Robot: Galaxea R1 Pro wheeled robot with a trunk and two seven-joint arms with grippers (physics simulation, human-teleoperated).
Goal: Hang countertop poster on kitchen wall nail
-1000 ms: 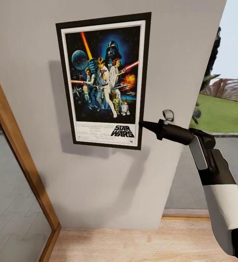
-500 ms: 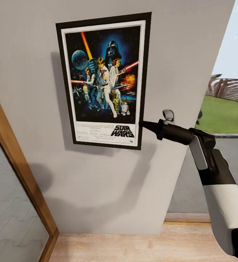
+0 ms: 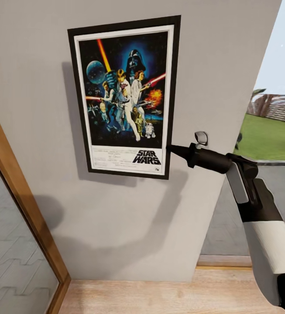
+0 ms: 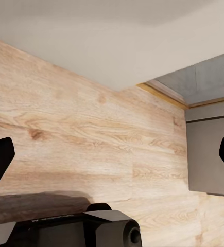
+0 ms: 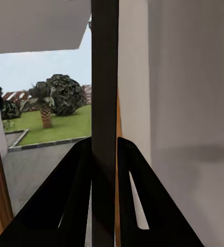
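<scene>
Poster (image 3: 125,98) upright against grey wall (image 3: 129,218), long axis vertical, lower right frame edge pinched between closed fingers of right gripper (image 3: 173,149). Seen edge-on from right wrist, frame (image 5: 104,103) clamped between both fingers. Right arm reaching in from right, near wall nail (image 3: 201,138) just above gripper. Left gripper (image 4: 112,154) spread wide, empty, aimed at wooden floor (image 4: 81,134).

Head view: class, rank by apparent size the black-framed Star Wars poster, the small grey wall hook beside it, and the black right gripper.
1. The black-framed Star Wars poster, largest by far.
2. The black right gripper; it sits nearer the camera, so its true size is unsure.
3. The small grey wall hook, smallest.
</scene>
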